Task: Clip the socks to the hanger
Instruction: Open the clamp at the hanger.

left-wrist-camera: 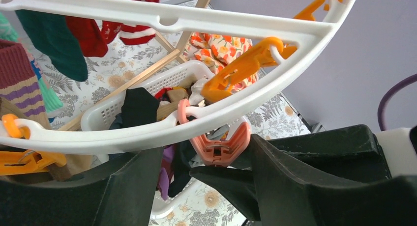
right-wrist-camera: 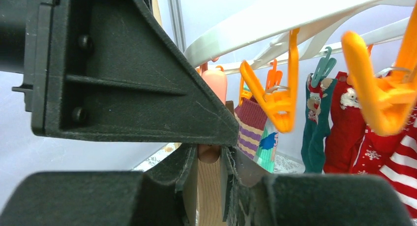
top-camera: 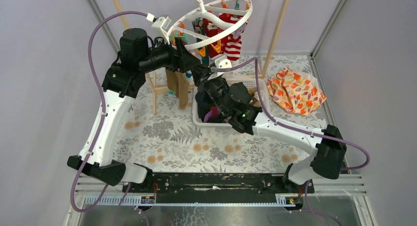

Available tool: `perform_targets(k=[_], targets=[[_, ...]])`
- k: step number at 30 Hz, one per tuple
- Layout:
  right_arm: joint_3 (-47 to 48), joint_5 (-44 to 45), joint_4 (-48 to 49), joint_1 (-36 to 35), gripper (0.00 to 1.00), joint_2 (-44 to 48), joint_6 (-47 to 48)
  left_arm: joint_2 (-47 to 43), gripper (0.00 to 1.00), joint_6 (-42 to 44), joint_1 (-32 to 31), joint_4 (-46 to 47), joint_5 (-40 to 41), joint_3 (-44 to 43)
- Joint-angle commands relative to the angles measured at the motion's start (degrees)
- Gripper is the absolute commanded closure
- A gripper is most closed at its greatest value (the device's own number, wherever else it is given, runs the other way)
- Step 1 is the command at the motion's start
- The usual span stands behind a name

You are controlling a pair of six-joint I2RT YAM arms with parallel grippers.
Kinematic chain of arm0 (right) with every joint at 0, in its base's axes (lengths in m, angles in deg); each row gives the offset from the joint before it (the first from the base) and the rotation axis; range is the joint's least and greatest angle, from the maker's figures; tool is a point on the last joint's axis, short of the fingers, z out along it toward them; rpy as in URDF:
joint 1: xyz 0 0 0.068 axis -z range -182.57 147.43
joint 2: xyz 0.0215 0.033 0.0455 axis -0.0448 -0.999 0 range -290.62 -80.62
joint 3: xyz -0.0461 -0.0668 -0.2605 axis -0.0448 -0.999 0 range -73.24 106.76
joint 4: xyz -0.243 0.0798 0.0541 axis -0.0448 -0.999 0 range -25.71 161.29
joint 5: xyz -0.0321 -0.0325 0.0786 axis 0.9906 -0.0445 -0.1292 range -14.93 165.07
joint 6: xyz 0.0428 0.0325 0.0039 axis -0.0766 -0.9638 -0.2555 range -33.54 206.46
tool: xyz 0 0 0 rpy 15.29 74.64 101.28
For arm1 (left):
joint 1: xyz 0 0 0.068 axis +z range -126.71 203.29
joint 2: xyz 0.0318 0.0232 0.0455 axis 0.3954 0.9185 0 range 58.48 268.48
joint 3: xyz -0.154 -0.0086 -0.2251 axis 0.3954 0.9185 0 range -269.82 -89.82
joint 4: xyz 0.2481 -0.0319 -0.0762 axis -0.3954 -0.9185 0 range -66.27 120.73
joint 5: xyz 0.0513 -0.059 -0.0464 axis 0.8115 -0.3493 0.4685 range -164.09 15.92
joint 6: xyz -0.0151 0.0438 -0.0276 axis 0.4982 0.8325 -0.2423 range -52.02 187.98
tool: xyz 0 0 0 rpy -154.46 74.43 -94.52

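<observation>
The white ring hanger [top-camera: 244,20] hangs at the back with red, teal and striped socks [top-camera: 231,42] clipped on. In the left wrist view my left gripper [left-wrist-camera: 206,162] stands open astride a salmon clip [left-wrist-camera: 221,145] under the hanger rim [left-wrist-camera: 255,96]. Its right finger touches the clip and its left finger is apart from it. A dark pointed shape sits just under the clip. My right gripper [right-wrist-camera: 210,159] is shut on the lower end of that salmon clip [right-wrist-camera: 215,83]. From above, the right gripper [top-camera: 202,73] is beside the left gripper [top-camera: 189,56].
A white basket [top-camera: 199,119] with several loose socks stands under both grippers. An orange-and-white patterned cloth [top-camera: 295,91] lies at the right. Wooden poles [top-camera: 273,34] hold up the hanger. Orange clips [left-wrist-camera: 241,69] hang along the rim. A tan sock [top-camera: 179,88] dangles left of the basket.
</observation>
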Motion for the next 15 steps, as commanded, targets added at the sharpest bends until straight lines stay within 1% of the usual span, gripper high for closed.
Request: perform_targets(k=[1, 5, 8, 10, 12, 15], targets=[[2.3, -3.9, -0.5, -3.4, 1.0, -0.3, 0.7, -1.1, 0.3, -0.4, 0.0, 12.5, 5.1, 1.9], [2.5, -4.1, -0.8, -3.4, 1.0, -0.3, 0.8, -2.2, 0.34, -1.7, 0.0, 15.9, 6.6, 4.0], [2.6, -4.4, -1.0, -3.5, 1.0, -0.4, 0.7, -2.0, 0.35, -2.7, 0.1, 17.2, 6.4, 4.2], [2.6, -4.4, -1.1, -3.5, 1.0, -0.3, 0.6, -2.0, 0.31, -3.4, 0.2, 17.9, 6.2, 4.3], [2.6, -4.4, -1.2, -3.5, 1.0, -0.3, 0.6, -2.1, 0.24, -4.1, 0.5, 18.7, 5.9, 4.5], [2.6, -4.5, -1.3, -3.5, 1.0, -0.3, 0.7, -2.2, 0.22, -5.3, 1.3, 19.9, 4.7, 4.5]])
